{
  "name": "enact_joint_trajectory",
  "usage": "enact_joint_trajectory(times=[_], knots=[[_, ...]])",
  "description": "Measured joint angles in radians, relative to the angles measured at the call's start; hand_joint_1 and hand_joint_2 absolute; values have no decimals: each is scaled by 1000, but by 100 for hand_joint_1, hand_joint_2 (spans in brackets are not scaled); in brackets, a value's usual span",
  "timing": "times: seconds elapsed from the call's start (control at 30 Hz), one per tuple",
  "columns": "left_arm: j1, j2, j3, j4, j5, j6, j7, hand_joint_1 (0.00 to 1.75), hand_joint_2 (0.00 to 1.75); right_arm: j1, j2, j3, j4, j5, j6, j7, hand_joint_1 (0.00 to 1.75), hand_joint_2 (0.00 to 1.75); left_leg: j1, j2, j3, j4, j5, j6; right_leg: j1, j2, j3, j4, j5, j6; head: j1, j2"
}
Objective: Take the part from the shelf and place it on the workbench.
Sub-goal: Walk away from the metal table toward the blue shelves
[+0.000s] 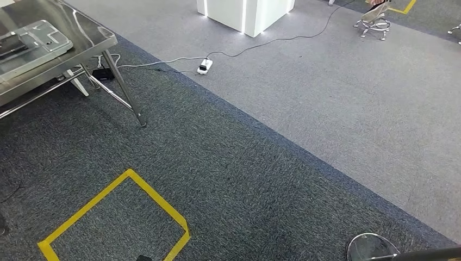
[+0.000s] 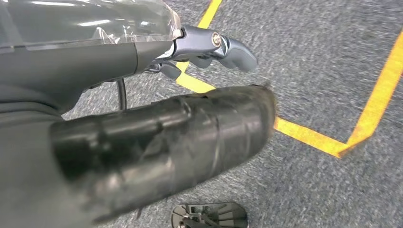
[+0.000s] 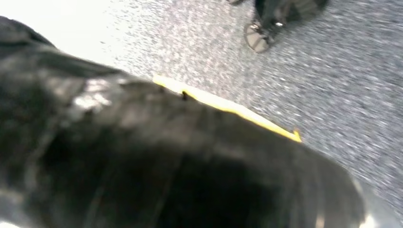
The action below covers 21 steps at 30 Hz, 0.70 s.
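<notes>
Left hand (image 2: 209,47) fingers open, holding nothing, right hand (image 3: 180,166) blurred, grasp unclear.

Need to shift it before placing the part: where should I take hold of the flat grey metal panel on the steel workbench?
Probably take the panel at its rounded corner nearest the workbench corner, coming in from the bench's open front edge. It lies flat and thin, so a top-down pinch would find little. The rim at that corner gives the fingers an edge to catch.
</notes>
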Motion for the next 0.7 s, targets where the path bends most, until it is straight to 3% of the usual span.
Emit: enact_joint_trajectory(times=[0.03,0.07,0.17,0.2,0.23,0.27,0.3,0.37,0.43,0.5,0.53,0.6,0.67,0.7], knots=[[0,-1,0,0,-1,0,1,0,0,3,0,0,0,2,0,2,0,0,1,10,4,-7,5,5,0,-5,-2,3,-3,5,0,0],[1,-2,1,0,-2,0,2,0,0,4,1,0,0,3,1,4,0,0,3,23,6,-15,10,11,1,-27,-13,26,-19,9,1,0],[4,-2,1,0,-6,1,2,0,0,1,1,0,1,7,4,7,0,0,0,64,8,-24,14,21,1,-112,-95,201,-114,18,2,0],[6,-2,1,0,-6,1,2,0,0,1,1,0,1,8,5,8,0,0,-1,78,8,-23,13,22,-1,-120,-121,256,-133,22,2,0],[6,-2,2,0,-6,1,1,0,0,1,1,1,1,10,7,8,0,0,-2,92,8,-23,11,23,-3,-123,-133,281,-136,24,2,0],[6,-2,2,0,-6,1,0,0,0,2,1,1,1,13,9,8,0,0,-2,104,9,-23,10,22,-5,-127,-124,267,-119,25,2,0],[5,-2,2,0,-6,1,-2,0,0,3,1,1,1,16,12,8,0,0,-2,115,12,-22,7,20,-6,-134,-95,216,-88,25,2,0],[4,-3,2,0,-6,1,-5,0,0,3,1,1,1,20,15,9,0,0,-4,133,18,-20,0,12,-2,-175,-16,70,-30,19,2,0],[4,-3,3,0,-6,1,-7,0,0,2,1,1,2,24,15,12,0,0,-9,149,22,-17,-7,1,6,-201,21,-5,-13,7,2,0],[2,-4,3,0,-5,0,-7,0,0,3,1,1,2,30,15,16,0,0,-10,165,29,-18,-12,-9,9,-184,20,-9,-14,-4,1,0],[2,-5,3,0,-5,0,-7,0,0,4,2,2,2,33,16,18,0,0,-8,161,32,-16,-16,-14,7,-174,21,-12,-12,-10,1,0],[2,-6,4,0,-6,0,-6,0,0,4,3,3,2,37,17,21,0,0,-3,120,18,27,-50,-24,1,-153,25,-20,-6,-21,1,0],[5,-6,4,0,-7,-1,-4,0,0,4,4,5,2,40,21,25,0,0,0,72,-38,146,-116,-28,0,-132,26,-21,-4,-27,1,0],[7,-6,4,0,-7,-2,-3,0,0,4,5,6,2,43,25,27,0,0,1,65,-72,215,-143,-29,1,-120,25,-21,-4,-28,1,0]])
